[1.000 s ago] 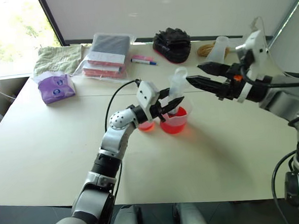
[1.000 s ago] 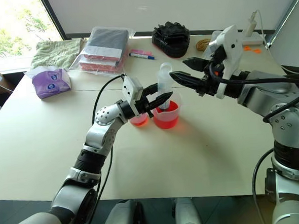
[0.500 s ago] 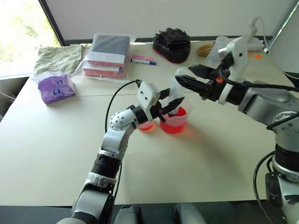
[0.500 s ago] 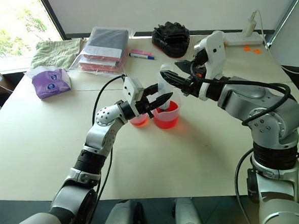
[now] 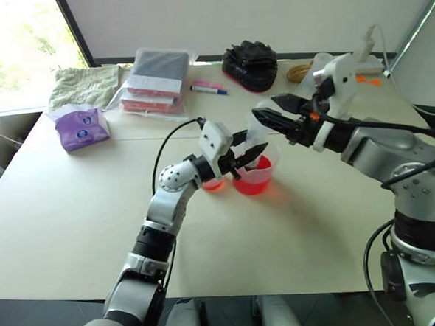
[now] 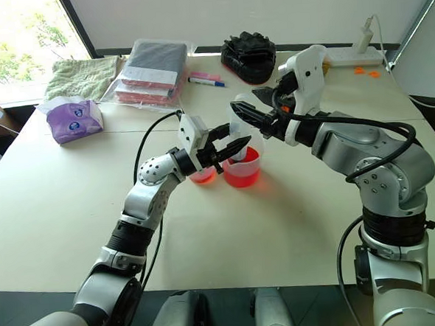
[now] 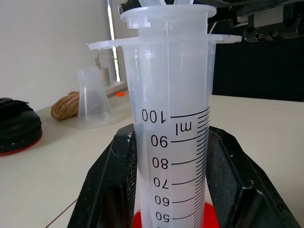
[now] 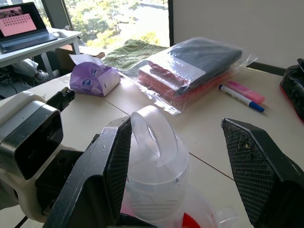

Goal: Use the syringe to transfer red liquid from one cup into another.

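Observation:
The syringe stands upright, its lower end down in the wider spouted cup that holds red liquid. My left gripper is shut on the syringe's clear barrel just above the cup's rim. The smaller cup, tinted red, sits right beside it under my left wrist. My right gripper is open and level, one finger on each side of the plunger's ring top. One finger is close against the ring, the other well apart from it.
At the table's far side lie a purple tissue pack, a green towel, bagged items, a blue-capped marker pen, a black bundle, a rope coil and a cloudy flask. The near half of the table is bare.
My right gripper has swung left from beside the syringe and now straddles the plunger's top. The left gripper, the syringe and both cups have not moved.

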`<action>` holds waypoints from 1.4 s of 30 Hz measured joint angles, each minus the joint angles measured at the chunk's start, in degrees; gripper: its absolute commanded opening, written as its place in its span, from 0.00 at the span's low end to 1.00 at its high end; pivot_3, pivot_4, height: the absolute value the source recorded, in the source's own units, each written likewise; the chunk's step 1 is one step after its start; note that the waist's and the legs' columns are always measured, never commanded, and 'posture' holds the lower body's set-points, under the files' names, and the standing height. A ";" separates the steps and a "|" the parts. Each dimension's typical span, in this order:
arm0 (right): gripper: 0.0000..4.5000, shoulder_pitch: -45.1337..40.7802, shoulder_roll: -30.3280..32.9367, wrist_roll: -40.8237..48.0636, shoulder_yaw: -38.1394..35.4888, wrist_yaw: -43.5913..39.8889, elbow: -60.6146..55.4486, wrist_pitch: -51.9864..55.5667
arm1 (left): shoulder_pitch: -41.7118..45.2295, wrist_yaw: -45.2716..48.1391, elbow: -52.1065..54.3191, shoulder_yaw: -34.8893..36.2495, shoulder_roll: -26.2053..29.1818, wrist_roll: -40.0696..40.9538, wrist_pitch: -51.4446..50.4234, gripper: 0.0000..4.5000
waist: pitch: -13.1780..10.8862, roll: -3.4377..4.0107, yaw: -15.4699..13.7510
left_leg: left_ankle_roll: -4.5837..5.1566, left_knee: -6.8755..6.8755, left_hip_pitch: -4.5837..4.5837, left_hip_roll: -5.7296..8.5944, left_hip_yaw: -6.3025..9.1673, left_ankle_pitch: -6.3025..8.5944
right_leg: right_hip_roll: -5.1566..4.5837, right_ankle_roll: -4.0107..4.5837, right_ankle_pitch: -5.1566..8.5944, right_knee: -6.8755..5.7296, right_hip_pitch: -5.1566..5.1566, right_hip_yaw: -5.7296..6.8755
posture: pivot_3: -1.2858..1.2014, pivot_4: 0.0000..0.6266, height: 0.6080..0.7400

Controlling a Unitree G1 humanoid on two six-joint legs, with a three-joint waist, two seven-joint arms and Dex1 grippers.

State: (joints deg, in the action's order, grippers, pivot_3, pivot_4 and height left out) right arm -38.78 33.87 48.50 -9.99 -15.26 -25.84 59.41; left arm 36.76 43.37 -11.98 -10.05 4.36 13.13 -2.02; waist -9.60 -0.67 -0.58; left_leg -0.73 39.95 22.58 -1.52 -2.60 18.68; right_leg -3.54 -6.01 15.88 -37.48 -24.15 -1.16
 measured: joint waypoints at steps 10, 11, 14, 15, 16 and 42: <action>0.68 0.03 2.66 -0.06 -0.06 -2.02 -0.01 -0.26 | 0.00 0.02 0.00 -0.35 -0.02 -0.07 -0.03 0.34 | 0.00 0.00 0.01 | 0.02 0.00 0.00 0.00 0.00 0.01 | 0.00 0.00 0.00 0.00 0.00 0.00 | 0.52 0.24 1.00; 0.68 0.03 2.88 -0.06 -0.06 -2.17 0.00 -0.30 | 0.00 0.03 0.00 -0.38 -0.02 -0.07 -0.03 0.34 | 0.00 0.00 0.00 | 0.02 0.00 0.00 0.00 0.00 0.01 | 0.00 0.00 0.00 0.00 0.00 0.00 | 0.52 0.24 1.00; 0.68 0.04 3.30 -0.05 -0.10 -2.66 0.09 -0.40 | 0.00 0.05 0.00 -0.40 -0.02 -0.07 -0.03 0.34 | 0.00 0.00 0.01 | 0.02 0.00 0.00 0.00 0.00 0.01 | 0.00 0.00 0.00 0.00 0.00 0.00 | 0.52 0.24 1.00; 0.68 0.06 3.35 -0.05 -0.26 -2.92 0.14 -0.40 | 0.00 0.05 0.00 -0.40 -0.02 -0.07 -0.02 0.34 | 0.00 0.00 0.00 | 0.02 0.00 0.00 0.00 0.00 0.01 | 0.00 0.00 0.00 0.00 0.00 0.00 | 0.52 0.24 1.00; 0.68 0.07 3.41 -0.05 -0.35 -3.06 0.17 -0.40 | 0.01 0.04 0.00 -0.40 -0.01 -0.08 -0.02 0.34 | 0.00 0.00 0.00 | 0.02 0.00 0.00 0.00 0.00 0.01 | 0.00 0.00 0.00 0.00 0.00 0.00 | 0.52 0.24 1.00; 0.68 0.69 8.19 0.00 -1.56 -8.36 1.29 -0.94 | 0.01 0.01 0.19 -1.51 -0.07 -0.11 -0.13 0.34 | 0.00 0.00 -0.02 | 0.03 0.00 0.00 -0.01 0.00 0.02 | 0.00 0.00 0.00 0.02 0.00 0.00 | 0.52 0.24 1.00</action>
State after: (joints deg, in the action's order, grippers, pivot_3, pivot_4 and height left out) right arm -38.09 42.06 48.49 -11.55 -23.61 -24.56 58.47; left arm 36.77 43.38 -11.78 -11.56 4.29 13.02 -2.15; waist -9.60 -0.68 -0.60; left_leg -0.70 39.95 22.58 -1.53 -2.60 18.70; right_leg -3.54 -6.01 15.88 -37.46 -24.15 -1.16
